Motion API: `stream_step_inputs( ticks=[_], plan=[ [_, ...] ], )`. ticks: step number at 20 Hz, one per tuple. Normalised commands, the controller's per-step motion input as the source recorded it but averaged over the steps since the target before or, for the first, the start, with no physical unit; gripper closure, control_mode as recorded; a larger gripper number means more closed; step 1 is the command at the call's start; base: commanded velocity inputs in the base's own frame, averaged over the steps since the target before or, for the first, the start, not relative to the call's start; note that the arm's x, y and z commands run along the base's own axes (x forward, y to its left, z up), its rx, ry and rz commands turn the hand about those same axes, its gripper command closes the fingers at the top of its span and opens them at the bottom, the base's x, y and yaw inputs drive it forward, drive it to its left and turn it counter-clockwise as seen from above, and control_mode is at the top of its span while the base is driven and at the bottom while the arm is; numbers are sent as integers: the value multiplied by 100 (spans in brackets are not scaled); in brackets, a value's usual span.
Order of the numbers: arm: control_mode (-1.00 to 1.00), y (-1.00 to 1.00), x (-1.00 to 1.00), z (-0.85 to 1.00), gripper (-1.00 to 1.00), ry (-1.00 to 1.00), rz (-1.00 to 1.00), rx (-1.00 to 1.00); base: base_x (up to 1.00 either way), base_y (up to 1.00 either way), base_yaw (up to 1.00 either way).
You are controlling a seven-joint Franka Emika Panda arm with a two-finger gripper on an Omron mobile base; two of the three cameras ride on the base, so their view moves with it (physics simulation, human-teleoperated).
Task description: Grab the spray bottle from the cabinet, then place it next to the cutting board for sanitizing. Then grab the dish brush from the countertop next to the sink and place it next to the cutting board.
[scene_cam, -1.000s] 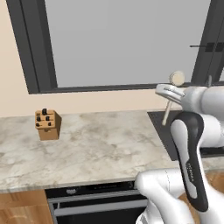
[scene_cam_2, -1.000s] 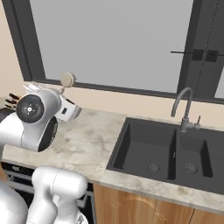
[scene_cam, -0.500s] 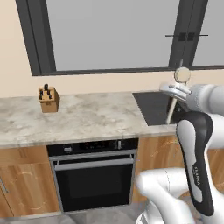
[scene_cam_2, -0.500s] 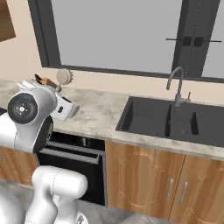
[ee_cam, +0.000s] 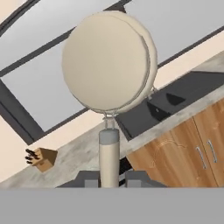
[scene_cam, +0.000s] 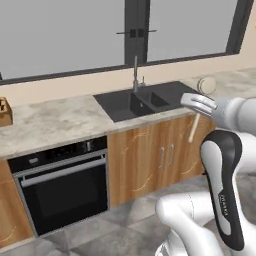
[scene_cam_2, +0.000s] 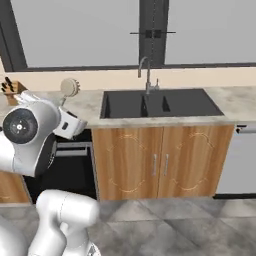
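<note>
Tool [ee_cam: 109, 177] of my arm, jaws clamped on the thin, straight beige handle of the dish brush [ee_cam: 108, 70], which stands upright above the fingers [ee_cam: 87, 178] with its round, smooth white head uppermost; in the left base view the same brush [scene_cam: 206, 86] rides clear of the tabletop, its handle hanging below my wrist over the floor in front of the base cabinets [scene_cam_2: 160, 162]. I judge the step in hand to be the carrying leg of the second half of the task: the brush is grasped and lifted, not yet set down. The cutting board and spray bottle are not where I can point to them, so the next move, as I judge it, calls for bringing the board into sight, then lowering the brush to lie beside it, not on it, before parting the jaws. Nearest beyond the brush come the cabinet doors, warm wood grain with carved curls and slim metal pulls, and a black oven [scene_cam: 62, 192] with a bar handle. Above them runs the tabletop [scene_cam: 60, 122], pale grey-beige marbled stone, with the sink [scene_cam_2: 157, 102] let into it: a matt black double basin under a slim metal gooseneck faucet [scene_cam_2: 145, 70]. A wooden knife block [ee_cam: 40, 159] stands on the stone well apart from the sink. Farthest, a dark-framed window [scene_cam_2: 75, 30] spans the wall.
</note>
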Motion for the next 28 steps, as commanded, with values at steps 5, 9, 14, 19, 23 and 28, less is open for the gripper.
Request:
stream_step_inputs(
  ticks=[5,9,14,19,23,28],
  plan=[
    [100,0,0,0,100,0,0,0,-100,0,-69],
    [100,0,0,0,100,0,0,0,-67,0,-83],
    [100,0,0,0,100,0,0,0,-9,0,-99],
    [100,0,0,0,100,0,0,0,6,15,-100],
    [100,0,0,0,100,0,0,0,0,0,-100],
    [100,0,0,0,100,0,0,0,0,0,-100]
  ],
)
